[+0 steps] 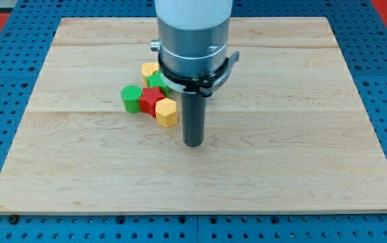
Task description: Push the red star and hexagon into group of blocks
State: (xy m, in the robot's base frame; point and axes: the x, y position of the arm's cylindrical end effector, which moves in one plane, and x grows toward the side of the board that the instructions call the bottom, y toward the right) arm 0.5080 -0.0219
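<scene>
A tight cluster of blocks lies left of the board's middle. A red star-like block (150,100) sits in its centre. A green round block (131,98) touches it on the left. A yellow hexagon (167,113) touches it at the lower right. A second yellow block (150,70) and a green block (157,82) lie at the cluster's top, partly hidden by the arm. My tip (192,143) rests on the board to the lower right of the yellow hexagon, a short gap away. No red hexagon shows.
The wooden board (281,155) lies on a blue pegboard table (4,101). The arm's grey body (193,37) hangs over the board's top middle and hides what is behind it.
</scene>
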